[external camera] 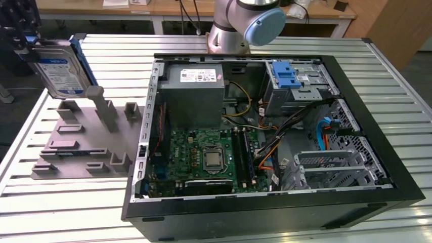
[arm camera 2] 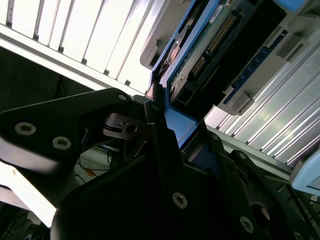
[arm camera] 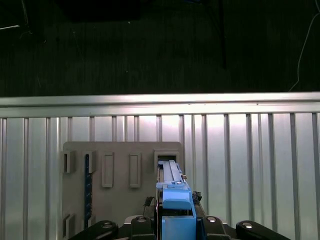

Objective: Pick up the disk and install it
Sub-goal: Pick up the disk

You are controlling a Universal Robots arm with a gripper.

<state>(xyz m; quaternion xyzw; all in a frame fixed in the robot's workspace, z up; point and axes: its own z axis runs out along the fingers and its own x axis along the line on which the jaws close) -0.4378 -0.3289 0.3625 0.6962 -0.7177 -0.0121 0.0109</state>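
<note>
The disk (external camera: 62,71), a silver drive with a white-and-blue label in a blue carrier frame, hangs on edge above the grey holder plate (external camera: 74,147) at the exterior view's left. My gripper (external camera: 28,41) is shut on its upper end. In the first wrist view the disk's blue frame edge (arm camera: 175,197) sticks out from between the black fingers (arm camera: 212,222), over the holder plate (arm camera: 120,200). The second wrist view shows the disk's green circuit-board side (arm camera 2: 210,45) clamped in the gripper (arm camera 2: 167,127).
The open computer case (external camera: 270,207) lies on the slatted metal table (external camera: 68,212). Inside are the grey power-supply box (external camera: 192,96), the motherboard (external camera: 206,157), a blue latch on a silver cage (external camera: 290,78) and loose cables. The arm's base (external camera: 233,30) stands behind the case.
</note>
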